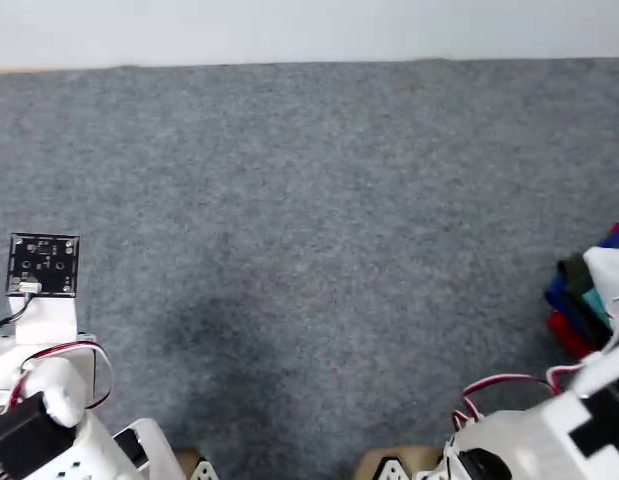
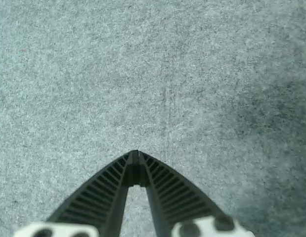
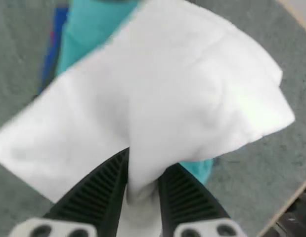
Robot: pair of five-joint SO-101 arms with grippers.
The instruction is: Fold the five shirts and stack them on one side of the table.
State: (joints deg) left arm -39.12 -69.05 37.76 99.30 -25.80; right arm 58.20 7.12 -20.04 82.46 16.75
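A stack of folded shirts [image 1: 586, 300] lies at the table's right edge, with red, blue, dark and teal layers showing. A white shirt [image 3: 157, 98] hangs bunched over the teal shirt [image 3: 88, 34], and my right gripper [image 3: 143, 190] is shut on a fold of it. The white shirt [image 1: 609, 268] tops the stack in the high view, beside the right arm [image 1: 549, 430]. My left gripper [image 2: 138, 160] is shut with nothing in it, held well above bare grey felt near the table's front left, where the left arm [image 1: 49, 400] stands.
Grey felt [image 1: 309, 200] covers the whole table, with open room across the middle and back. A pale wall runs along the far edge. The table's right edge [image 3: 286, 207] lies close beside the stack.
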